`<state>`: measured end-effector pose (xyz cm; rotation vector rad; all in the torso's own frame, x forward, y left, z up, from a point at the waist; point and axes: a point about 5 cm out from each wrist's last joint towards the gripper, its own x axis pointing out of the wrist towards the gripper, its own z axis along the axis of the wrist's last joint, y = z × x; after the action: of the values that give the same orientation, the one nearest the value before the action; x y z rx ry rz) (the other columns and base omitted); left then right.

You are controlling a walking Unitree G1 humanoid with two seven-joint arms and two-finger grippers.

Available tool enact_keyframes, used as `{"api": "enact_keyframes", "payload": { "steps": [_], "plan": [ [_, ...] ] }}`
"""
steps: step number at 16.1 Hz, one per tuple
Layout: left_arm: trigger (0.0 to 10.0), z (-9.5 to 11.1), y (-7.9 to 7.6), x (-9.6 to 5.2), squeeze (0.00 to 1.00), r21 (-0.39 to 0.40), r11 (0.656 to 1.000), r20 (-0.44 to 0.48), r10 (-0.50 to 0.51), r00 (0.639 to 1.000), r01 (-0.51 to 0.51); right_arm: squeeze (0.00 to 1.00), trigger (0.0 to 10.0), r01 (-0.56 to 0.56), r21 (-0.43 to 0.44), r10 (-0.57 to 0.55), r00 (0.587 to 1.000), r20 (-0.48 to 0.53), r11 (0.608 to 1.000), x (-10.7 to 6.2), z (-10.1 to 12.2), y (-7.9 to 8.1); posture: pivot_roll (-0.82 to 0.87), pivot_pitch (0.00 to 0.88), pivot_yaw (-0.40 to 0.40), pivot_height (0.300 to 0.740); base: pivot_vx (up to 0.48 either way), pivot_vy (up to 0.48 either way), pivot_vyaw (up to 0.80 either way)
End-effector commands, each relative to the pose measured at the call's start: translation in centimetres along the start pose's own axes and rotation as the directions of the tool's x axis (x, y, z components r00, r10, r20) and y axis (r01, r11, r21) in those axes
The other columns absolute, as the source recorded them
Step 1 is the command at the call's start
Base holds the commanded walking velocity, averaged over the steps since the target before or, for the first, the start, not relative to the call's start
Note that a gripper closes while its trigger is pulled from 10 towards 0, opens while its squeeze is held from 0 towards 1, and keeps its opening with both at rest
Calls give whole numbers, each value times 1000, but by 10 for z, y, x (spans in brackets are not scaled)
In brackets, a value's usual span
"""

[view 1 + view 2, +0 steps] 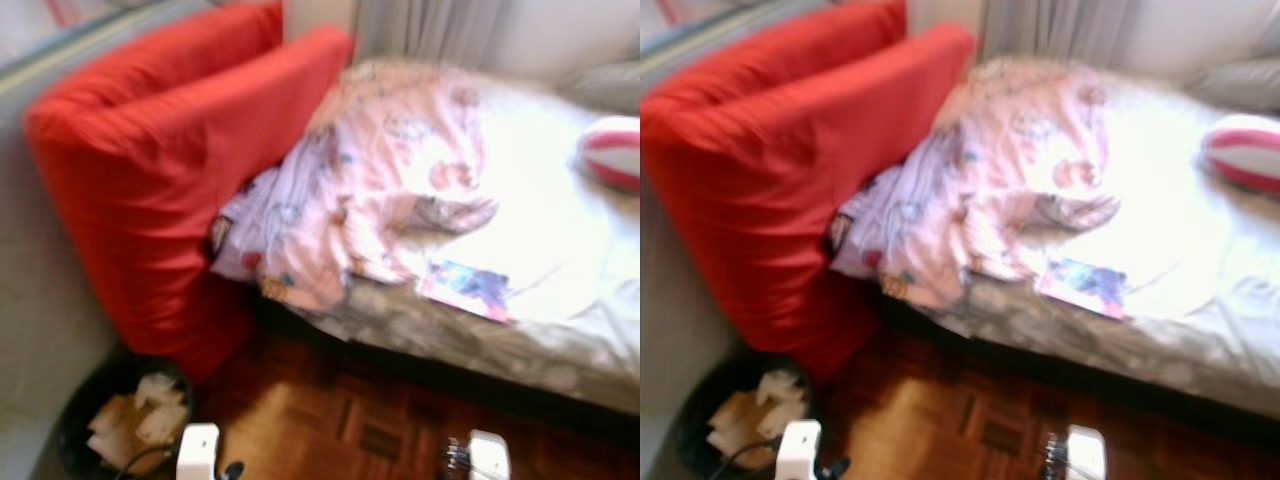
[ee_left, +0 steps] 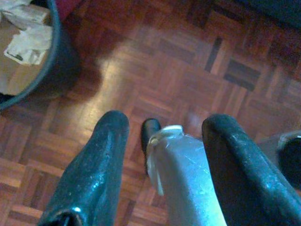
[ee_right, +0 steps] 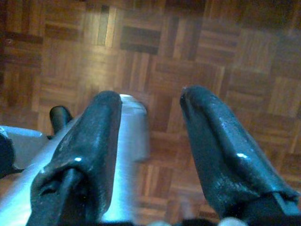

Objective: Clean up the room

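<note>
While you're over parquet floor (image 2: 188,84) by the bed (image 1: 560,340) and red cushions (image 1: 170,170), left gripper (image 2: 164,141) and right gripper (image 3: 150,122) hang open, empty; left wrist catches the bin (image 2: 61,61).

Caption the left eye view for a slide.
Rumpled pink blanket and booklet on bed, red cushions alongside, bin below.

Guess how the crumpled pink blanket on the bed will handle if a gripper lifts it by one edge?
The pink blanket lies in soft bunched folds, so it will probably go floppy and drape rather than hold shape. It spreads over much of the bed and against the red cushion, so one pinch likely drags only part. The booklet beside it may shift.
</note>
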<state>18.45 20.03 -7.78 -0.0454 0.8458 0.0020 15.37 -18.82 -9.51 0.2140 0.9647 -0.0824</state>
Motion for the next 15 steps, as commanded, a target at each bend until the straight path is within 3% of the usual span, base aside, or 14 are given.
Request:
{"api": "enact_keyframes", "payload": {
  "steps": [1,3,6,7,10,15],
  "plan": [
    [10000,-40,51,-24,0,-10,990,-156,137,978,-140,0,10000,160,227,-171,985,30,961,-15,27,-74,-24,0,9,740,0,-292,0],
    [10000,-42,48,-24,0,-53,989,-155,131,979,-141,0,10000,160,207,-169,985,27,965,-16,27,-75,-12,0,11,740,0,0,0],
    [10000,-46,44,-24,0,-41,991,-169,120,978,-129,0,10000,177,211,-186,982,27,961,-19,25,-80,-18,0,1,740,0,0,0],
    [10000,-49,41,-24,0,-45,991,-178,116,977,-126,0,10000,183,141,-186,983,4,973,-21,23,-84,-11,0,-5,740,0,0,0],
    [10000,-51,36,-24,0,-26,995,-182,95,979,-101,0,10000,186,130,-190,982,19,974,-23,25,-90,8,0,-14,740,0,0,0],
    [10000,-47,49,-26,0,-53,988,-161,137,977,-147,0,10000,147,122,-152,988,35,982,-18,27,-79,18,0,-9,740,0,0,0]
  ]
}}
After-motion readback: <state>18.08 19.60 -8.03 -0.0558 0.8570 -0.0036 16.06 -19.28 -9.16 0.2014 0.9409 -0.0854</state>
